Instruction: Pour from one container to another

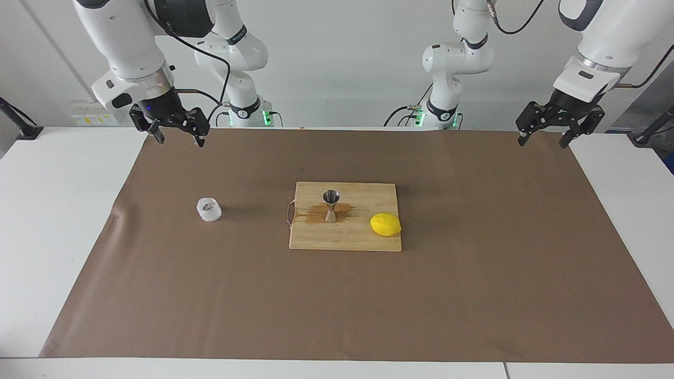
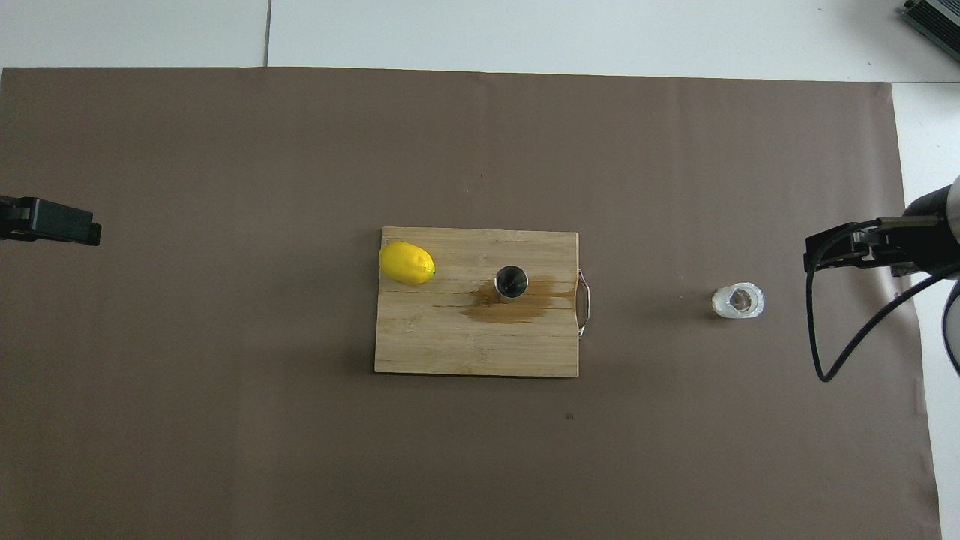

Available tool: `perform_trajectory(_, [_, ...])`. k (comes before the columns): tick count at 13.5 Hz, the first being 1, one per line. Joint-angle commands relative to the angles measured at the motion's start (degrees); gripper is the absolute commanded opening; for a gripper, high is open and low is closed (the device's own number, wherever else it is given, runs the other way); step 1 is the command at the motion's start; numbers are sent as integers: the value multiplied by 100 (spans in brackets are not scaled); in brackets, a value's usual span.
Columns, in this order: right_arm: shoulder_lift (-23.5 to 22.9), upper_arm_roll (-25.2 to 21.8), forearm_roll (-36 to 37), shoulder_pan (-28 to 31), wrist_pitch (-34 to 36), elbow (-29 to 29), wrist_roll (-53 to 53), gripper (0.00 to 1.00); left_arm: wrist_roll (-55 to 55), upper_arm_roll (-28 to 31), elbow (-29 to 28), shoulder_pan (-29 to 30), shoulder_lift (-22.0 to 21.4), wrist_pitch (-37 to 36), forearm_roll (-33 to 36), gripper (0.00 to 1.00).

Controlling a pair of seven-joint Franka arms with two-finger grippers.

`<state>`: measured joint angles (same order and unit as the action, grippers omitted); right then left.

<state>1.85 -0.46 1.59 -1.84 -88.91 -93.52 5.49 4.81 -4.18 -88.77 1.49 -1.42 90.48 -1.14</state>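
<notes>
A small frosty clear glass tumbler stands upright on the brown mat toward the right arm's end of the table. The steel hourglass jigger stands upright on the wooden cutting board in the middle, with a brown wet stain around its foot. High over the mat at its own end, my right gripper hangs open and empty, apart from the tumbler. My left gripper hangs open and empty over the mat's edge at the left arm's end.
A yellow lemon lies on the board's corner toward the left arm's end. The board has a metal handle on the side facing the tumbler. The brown mat covers most of the white table.
</notes>
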Motion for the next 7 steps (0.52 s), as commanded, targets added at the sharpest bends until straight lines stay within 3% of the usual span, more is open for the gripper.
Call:
perform_trajectory(1, [140,28,-45,61,32,-132,-109,100,64,-242,97,211,19,-75,-88,100])
perform_trajectory(7, [140,28,-45,61,32,-141,-109,100,55,-242,-26,237,-60,-145,-184,100])
